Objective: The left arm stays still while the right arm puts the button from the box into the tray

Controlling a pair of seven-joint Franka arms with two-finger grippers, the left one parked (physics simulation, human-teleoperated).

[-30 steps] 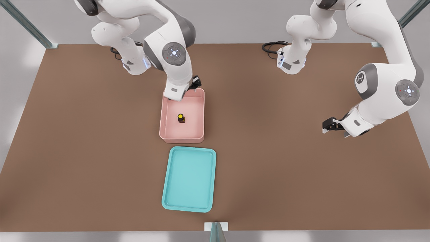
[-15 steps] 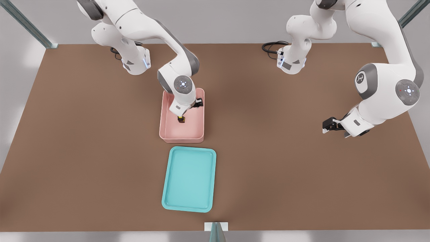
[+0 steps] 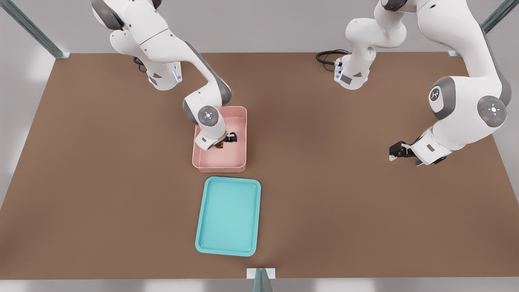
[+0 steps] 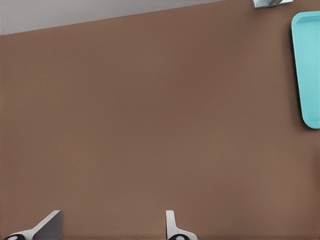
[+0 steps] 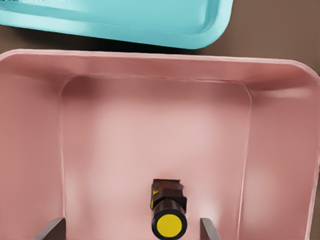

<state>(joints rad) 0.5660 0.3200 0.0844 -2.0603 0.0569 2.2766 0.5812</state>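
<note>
On the pink box [image 5: 280, 130] floor: one button [image 5: 168, 215], yellow cap up, standing between the spread fingers [image 5: 50, 229] of the gripper [image 3: 222, 142], neither pad touching it. Gripper lowered inside the box, fingers wide, gripping nothing. Just past the box's near wall: one turquoise tray [image 3: 228, 216] on the brown table [image 3: 344, 194].

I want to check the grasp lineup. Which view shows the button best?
The right wrist view: the button stands in the pink box, yellow cap clear, between the open hand's fingertips. The front view shows only a dark sliver under the arm. The left wrist view shows none of it.
</note>
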